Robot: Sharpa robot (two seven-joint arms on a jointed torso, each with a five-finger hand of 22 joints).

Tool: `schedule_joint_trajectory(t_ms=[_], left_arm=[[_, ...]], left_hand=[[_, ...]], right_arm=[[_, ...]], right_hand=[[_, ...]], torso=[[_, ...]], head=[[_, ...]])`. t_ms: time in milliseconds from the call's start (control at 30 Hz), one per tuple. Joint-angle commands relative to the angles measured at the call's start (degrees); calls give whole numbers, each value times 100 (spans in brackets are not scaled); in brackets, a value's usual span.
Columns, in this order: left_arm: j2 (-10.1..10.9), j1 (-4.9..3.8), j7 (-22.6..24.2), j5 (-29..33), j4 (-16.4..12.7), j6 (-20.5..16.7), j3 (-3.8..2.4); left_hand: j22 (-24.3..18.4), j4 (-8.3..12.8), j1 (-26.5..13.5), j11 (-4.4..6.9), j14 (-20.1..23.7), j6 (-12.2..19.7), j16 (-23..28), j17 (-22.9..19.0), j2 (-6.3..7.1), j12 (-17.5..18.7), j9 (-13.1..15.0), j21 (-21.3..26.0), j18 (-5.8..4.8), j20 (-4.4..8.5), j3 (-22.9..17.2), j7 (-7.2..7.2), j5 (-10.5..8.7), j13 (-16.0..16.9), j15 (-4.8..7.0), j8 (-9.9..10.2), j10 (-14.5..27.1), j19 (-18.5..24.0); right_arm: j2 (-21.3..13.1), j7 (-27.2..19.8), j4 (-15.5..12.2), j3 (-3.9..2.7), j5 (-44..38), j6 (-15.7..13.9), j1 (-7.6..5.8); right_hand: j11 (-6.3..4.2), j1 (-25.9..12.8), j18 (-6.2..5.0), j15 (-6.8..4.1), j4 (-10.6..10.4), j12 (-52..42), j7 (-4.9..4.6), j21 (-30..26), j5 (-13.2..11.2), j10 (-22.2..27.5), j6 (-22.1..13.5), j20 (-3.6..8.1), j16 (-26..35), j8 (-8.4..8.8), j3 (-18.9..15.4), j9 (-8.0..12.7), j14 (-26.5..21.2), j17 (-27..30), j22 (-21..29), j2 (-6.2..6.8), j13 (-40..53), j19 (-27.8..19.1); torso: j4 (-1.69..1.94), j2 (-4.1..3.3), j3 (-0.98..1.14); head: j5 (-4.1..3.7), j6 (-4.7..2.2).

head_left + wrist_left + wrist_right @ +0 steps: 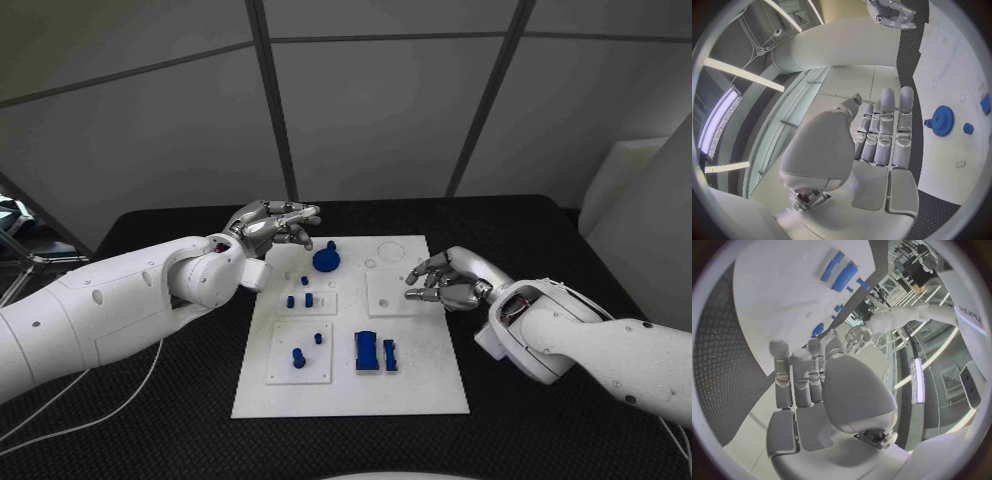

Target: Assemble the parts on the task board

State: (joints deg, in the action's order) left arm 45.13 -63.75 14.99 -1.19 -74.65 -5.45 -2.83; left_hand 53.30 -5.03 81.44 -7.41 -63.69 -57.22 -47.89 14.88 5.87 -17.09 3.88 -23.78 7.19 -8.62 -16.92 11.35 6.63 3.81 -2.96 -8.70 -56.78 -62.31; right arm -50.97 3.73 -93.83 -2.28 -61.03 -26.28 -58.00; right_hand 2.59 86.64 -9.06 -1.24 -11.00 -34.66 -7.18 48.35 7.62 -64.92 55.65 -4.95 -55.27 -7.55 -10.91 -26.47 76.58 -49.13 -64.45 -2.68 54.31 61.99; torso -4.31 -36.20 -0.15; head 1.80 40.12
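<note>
- White task board (418, 395) flat in the middle of the black table (173, 440), long side running away from the robot.
- Blue gear (327, 259) with a short hub, standing on the far part of the board, just beside the left hand's fingertips but apart from them; also seen in the left wrist view (943, 120), clear of the fingers.
- One small blue peg (307, 283) and two more (299, 300) on an oblong inset plate near the board's middle-left.
- Further small blue pieces (317, 339), (299, 356) on a second inset plate nearer the robot.
- Larger blue block (368, 351) with a slimmer blue bar (391, 354) just beside it, on the near-centre part of the board.
- Left hand (271, 224) hovering over the board's far-left corner, fingers (891, 127) straight and close together in the wrist view, nothing grasped, released.
- Right hand (450, 279) over the board's right edge, fingers (795, 375) loosely curved in the head view and extended in the wrist view, empty, nothing between them.
- Both hands well apart from each other, with the gear between them and nearer the left.
</note>
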Motion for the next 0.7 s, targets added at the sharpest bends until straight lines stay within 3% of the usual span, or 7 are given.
schedule_joint_trajectory(t_ms=[33,167,300,367,467,633,700], left_arm=[[-32,-7,414,-5,67,-344,-5],[-84,0,619,83,170,-591,-5],[-183,7,859,304,355,-849,-5],[-253,14,974,426,484,-942,-5],[-340,38,1123,585,671,-1067,-6],[-469,67,1308,824,960,-1281,-7],[-520,74,1364,912,1063,-1359,-8]], left_hand=[[-15,27,12,0,100,6,57,-27,-14,-44,4,51,316,1,6,-24,6,9,1,-39,-33,66],[-146,17,-29,-35,535,32,453,-222,-2,-59,-6,304,289,-54,-10,-1,8,-4,-83,-52,-25,431],[-580,-14,-68,-119,1083,104,1436,-647,-9,10,-9,946,223,-230,-60,22,7,-19,-290,-58,40,1181],[-856,-22,-77,-150,1216,161,1893,-818,-5,87,-12,1294,198,-335,-80,27,6,-24,-388,-42,77,1535],[-1264,-17,-73,-179,1235,201,2484,-1011,-16,228,-11,1706,246,-495,-113,20,6,-26,-476,-20,96,1858],[-1720,-21,-111,-239,1372,284,3166,-1129,-14,448,-17,2030,317,-701,-93,6,4,-28,-596,72,136,2179],[-1989,-13,-136,-311,1418,340,3509,-1128,-21,615,-17,2027,326,-773,-31,-25,4,-24,-658,156,222,2396]], right_arm=[[198,-1512,560,-10,2268,189,-134],[464,-1892,1218,-22,2875,330,-240],[847,-2235,2003,-117,3362,372,-296],[1051,-2399,2386,-147,3629,379,-310],[1342,-2592,2872,-182,4016,426,-320],[1685,-2784,3410,-208,4354,559,-326],[1756,-2828,3528,-213,4415,620,-327]], right_hand=[[64,228,-139,73,92,683,-90,-1094,-47,260,18,-81,1345,120,-11,166,-396,1105,722,-64,-719,-489],[221,425,-103,234,97,1444,-170,-1779,-58,522,-17,-224,2338,288,-43,411,-870,1562,1209,-154,-1614,-771],[426,574,-87,467,64,2107,-283,-2607,55,479,-79,-468,3413,383,-128,754,-1209,2266,1835,-190,-2716,-1087],[474,532,-120,541,24,2319,-321,-2932,60,441,-88,-566,3807,391,-186,953,-1179,2577,2135,-234,-3236,-1043],[528,493,-127,635,58,2488,-380,-3306,52,422,-109,-659,4293,398,-229,1196,-1257,2937,2480,-263,-3782,-1010],[592,366,-129,755,175,2664,-416,-3703,58,519,-184,-759,4742,399,-236,1464,-1352,3304,2857,-289,-4275,-1008],[619,302,-127,807,239,2732,-429,-3865,59,556,-196,-805,4912,399,-223,1562,-1438,3456,3012,-307,-4439,-1031]], torso=[[-34,93,-48],[-70,165,-84],[-98,193,-98],[-101,217,-99],[-119,244,-93],[-125,283,-89],[-106,291,-83]], head=[[33,-174],[48,-296],[49,-404],[52,-434],[51,-484],[53,-571],[63,-600]])
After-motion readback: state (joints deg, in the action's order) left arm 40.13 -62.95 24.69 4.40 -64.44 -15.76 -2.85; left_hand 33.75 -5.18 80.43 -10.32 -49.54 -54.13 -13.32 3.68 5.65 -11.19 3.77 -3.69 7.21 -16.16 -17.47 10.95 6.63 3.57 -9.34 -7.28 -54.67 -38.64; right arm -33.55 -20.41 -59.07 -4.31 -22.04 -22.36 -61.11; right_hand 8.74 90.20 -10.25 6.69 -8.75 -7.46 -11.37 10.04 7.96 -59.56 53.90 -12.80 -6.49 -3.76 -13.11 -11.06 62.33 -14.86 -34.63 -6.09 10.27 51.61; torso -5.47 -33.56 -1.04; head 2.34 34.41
